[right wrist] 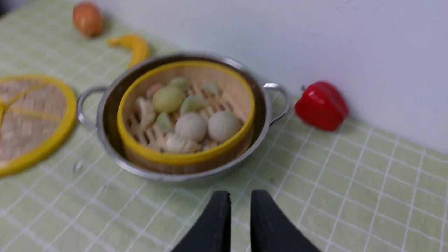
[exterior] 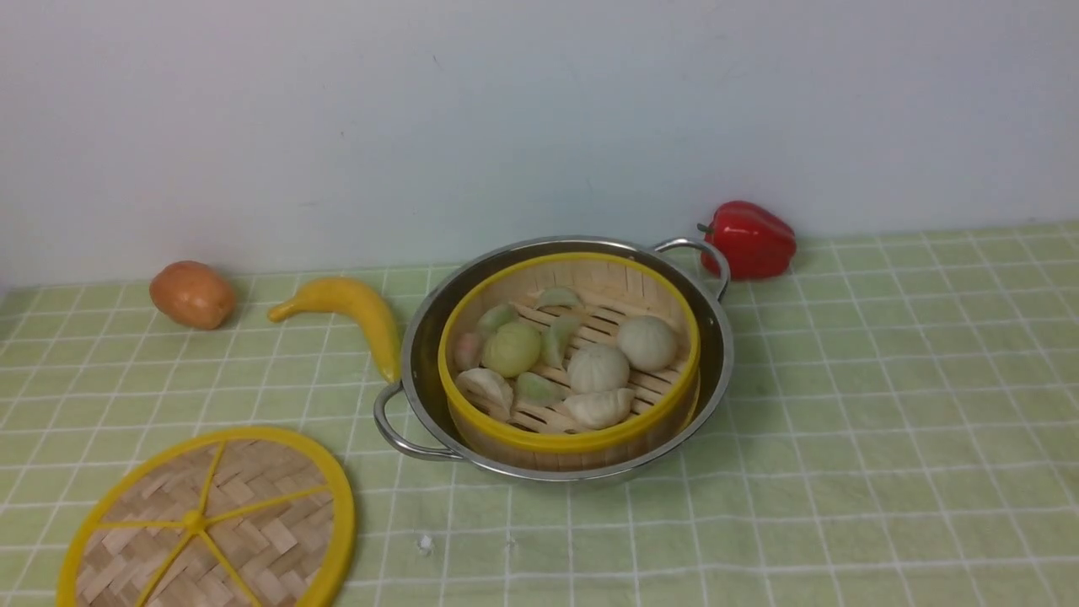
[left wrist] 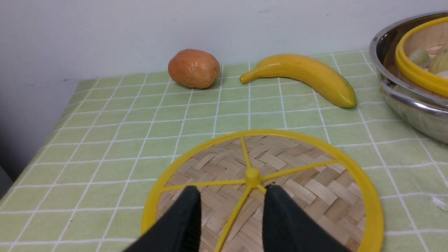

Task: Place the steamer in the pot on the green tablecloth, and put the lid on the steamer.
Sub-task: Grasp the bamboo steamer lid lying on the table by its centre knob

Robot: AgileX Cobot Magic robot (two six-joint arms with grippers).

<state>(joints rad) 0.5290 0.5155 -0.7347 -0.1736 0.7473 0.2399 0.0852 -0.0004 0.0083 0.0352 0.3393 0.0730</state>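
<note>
Front view shows the steamer (exterior: 570, 441) sitting inside the pot (exterior: 717, 337), its yellow rim standing a little above the steel rim. The basket is uncovered, and pale buns and dumplings lie on its slatted floor. The pot stands on the green tablecloth (exterior: 843, 421), about mid-counter and toward the far side. One wire handle points far-right and the other near-left.

The lid (exterior: 253, 539) lies flat on the cloth at the near left, apart from the pot, with its spokes facing up. It is partly cut off by the frame edge.

A yellow banana (exterior: 358, 310) lies just left of the pot, its tip close beside the pot's rim. Farther left, near the wall, sits a brown-orange potato-like piece (exterior: 192, 293). A red pepper (exterior: 753, 240) rests against the wall just beyond the pot's far-right handle. A small white scrap (exterior: 424, 544) lies on the cloth between the lid and the pot, on the near side.

Neither arm appears in the front view.

In the left wrist view, the left claw (left wrist: 232, 189) hangs over the near part of the lid. Its black fingers are parted, with one spoke showing in the gap and nothing gripped. The fingertips do not touch the weave.

In the right wrist view, which is somewhat blurred, the right claw (right wrist: 240, 193) is on the near side of the pot, clear of it. It is released, with a narrow gap between its fingers and nothing in it.
</note>
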